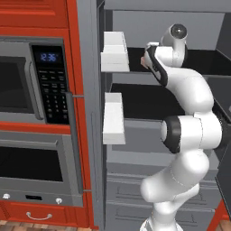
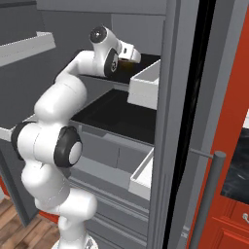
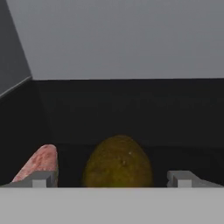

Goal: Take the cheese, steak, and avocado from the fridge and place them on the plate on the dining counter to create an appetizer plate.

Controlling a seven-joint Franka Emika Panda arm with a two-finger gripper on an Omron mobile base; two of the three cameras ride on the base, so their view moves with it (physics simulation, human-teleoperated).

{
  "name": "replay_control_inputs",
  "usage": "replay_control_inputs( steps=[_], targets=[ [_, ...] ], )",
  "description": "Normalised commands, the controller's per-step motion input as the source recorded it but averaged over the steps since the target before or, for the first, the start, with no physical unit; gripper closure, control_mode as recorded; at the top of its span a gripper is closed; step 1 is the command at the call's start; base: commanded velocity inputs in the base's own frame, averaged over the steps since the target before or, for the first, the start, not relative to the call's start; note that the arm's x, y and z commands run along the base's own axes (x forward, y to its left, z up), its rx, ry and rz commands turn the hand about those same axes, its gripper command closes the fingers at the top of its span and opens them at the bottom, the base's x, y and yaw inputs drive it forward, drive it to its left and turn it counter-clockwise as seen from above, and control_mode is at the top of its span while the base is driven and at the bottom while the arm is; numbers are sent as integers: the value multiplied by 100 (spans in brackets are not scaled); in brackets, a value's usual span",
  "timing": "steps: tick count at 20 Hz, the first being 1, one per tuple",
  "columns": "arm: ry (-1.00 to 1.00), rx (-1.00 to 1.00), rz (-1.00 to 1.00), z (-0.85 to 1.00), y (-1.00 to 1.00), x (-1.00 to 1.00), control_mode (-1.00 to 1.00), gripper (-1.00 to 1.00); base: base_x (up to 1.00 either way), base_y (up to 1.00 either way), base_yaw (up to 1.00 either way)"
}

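gripper (image 3: 112,179) spread wide, inside fridge (image 1: 97,113) on black shelf (image 3: 131,113); avocado (image 3: 118,162) lies between the fingertips, seemingly untouched; steak (image 3: 38,162) beside left tip.

Legible text, one item: blue digits "12:36" on the small black display (image 1: 49,57) topping the dark keypad panel of the grey built-in microwave (image 1: 27,81). Keypad button markings: too small to read.

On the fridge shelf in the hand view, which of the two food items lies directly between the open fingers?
The brown-green egg-shaped avocado, centred between the fingertips of the open gripper. The pink, marbled steak lies off to the left, behind the left fingertip.
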Motion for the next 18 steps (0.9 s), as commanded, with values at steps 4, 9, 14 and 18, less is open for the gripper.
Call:
replay_control_inputs(
  steps=[4, 9, 14, 18],
  targets=[
    [3, 0, 0, -25, -14, 29, -100, -100, 0, 0, 0],
    [3, 0, 0, -32, -15, 6, -100, -100, 0, 0, 0],
    [2, 0, 0, -27, -18, 6, -100, -100, 0, 0, 0],
    [4, 0, 0, -25, -4, 29, -100, -100, 0, 0, 0]
  ],
)
